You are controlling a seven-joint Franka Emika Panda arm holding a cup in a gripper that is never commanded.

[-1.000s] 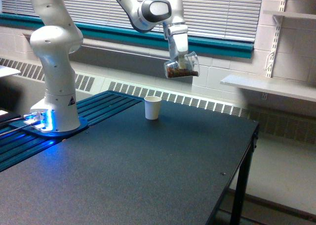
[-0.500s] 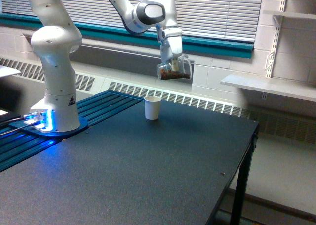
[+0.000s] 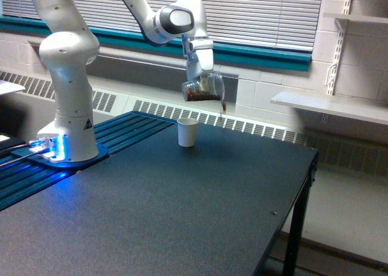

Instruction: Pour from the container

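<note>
The container (image 3: 202, 89) is a clear plastic cup lying on its side in the air, dark brown bits along its lower wall, its mouth toward the exterior view's right. My gripper (image 3: 203, 77) is shut on it from the side. A few brown bits (image 3: 224, 107) fall from its mouth. A small white paper cup (image 3: 187, 132) stands upright on the dark table (image 3: 182, 209), below the container and a little to its left. The falling bits are to the right of the white cup's rim.
The arm's white base (image 3: 68, 130) stands at the exterior view's left on a blue slatted platform (image 3: 130, 127). A radiator grille and window blinds run behind the table. A white shelf (image 3: 327, 105) juts from the wall at the right. The table's right edge drops to the floor.
The gripper has carried the container leftward, from well right of the white cup to nearly above it. Brown bits now spill from its mouth.
</note>
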